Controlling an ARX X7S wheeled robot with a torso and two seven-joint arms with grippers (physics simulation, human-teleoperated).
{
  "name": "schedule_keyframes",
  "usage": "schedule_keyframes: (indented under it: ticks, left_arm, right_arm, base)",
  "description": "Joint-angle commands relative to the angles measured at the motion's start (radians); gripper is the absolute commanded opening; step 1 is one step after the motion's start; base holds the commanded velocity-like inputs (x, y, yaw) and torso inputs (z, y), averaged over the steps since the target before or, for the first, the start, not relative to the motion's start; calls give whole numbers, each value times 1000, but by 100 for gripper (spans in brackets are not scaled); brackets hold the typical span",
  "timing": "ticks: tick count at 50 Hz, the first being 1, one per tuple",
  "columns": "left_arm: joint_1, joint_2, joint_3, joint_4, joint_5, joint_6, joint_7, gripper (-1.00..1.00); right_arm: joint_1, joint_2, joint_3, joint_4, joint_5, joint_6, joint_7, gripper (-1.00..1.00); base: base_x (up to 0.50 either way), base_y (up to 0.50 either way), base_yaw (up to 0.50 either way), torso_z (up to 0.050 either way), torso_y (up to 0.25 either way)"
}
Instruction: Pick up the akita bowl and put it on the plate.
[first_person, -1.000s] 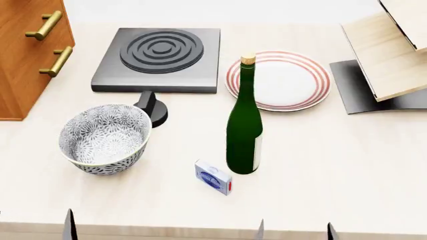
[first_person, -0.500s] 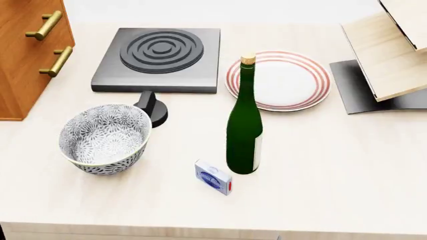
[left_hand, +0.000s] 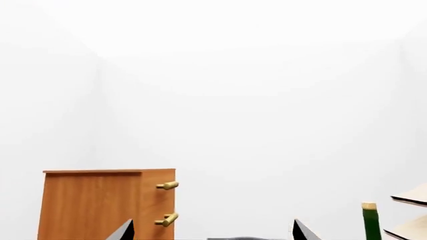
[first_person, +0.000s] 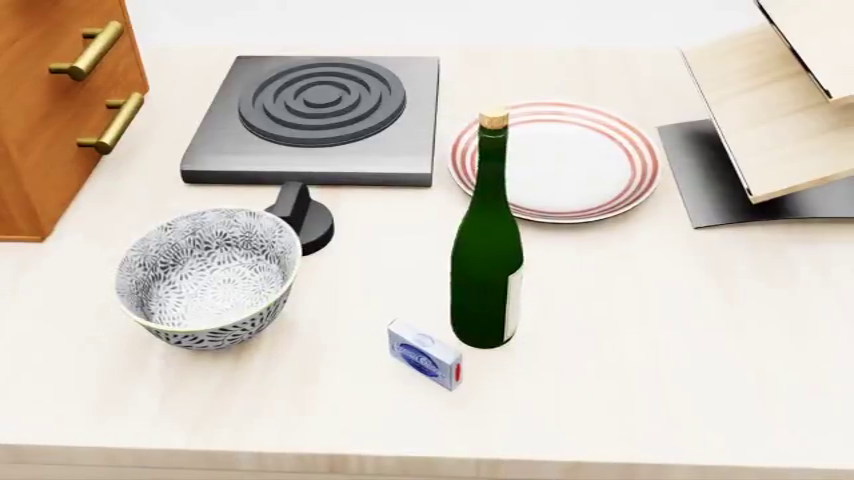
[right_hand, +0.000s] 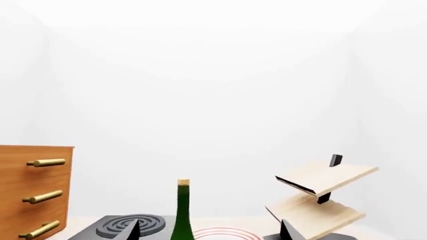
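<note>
The akita bowl (first_person: 207, 275), white with a dense grey-blue floral pattern, stands upright at the table's front left. The plate (first_person: 554, 160), white with red rings, lies at the back right of centre, and its rim (right_hand: 223, 233) shows low in the right wrist view. Neither gripper appears in the head view. In the left wrist view my left gripper (left_hand: 213, 235) is open, only its two fingertips showing, wide apart and empty. My right gripper (right_hand: 211, 232) is open too, with nothing held. Neither wrist view shows the bowl.
A tall green bottle (first_person: 487, 250) stands between bowl and plate. A small blue-white box (first_person: 424, 355) lies beside its base. A dark square burner (first_person: 318, 105) with a black knob (first_person: 304, 215) sits behind the bowl. A wooden cabinet (first_person: 54, 110) stands far left, a wooden shelf (first_person: 787, 100) far right.
The dark fingertips that poked up at the head view's bottom edge one second ago have dropped out of that view. Objects on the table have not moved.
</note>
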Motion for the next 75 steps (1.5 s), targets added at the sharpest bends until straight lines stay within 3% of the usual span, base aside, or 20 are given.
schedule_keyframes:
  ticks: [1, 42, 75]
  left_arm:
    - [-23, -11, 6, -5, -14, -24, -8, 100]
    - [-42, -42, 7, -37, -53, -34, -46, 100]
    - [-37, -62, 12, -24, -71, -22, -73, 100]
  right_arm:
    - [11, 14, -9, 3, 24, 9, 4, 100]
    - [45, 39, -40, 37, 47, 40, 30, 100]
    - [36, 56, -85, 47, -38, -13, 54, 100]
  base:
    - [0, -141, 0, 0, 0]
    - [0, -260, 0, 0, 0]
    - [88, -7, 0, 0, 0]
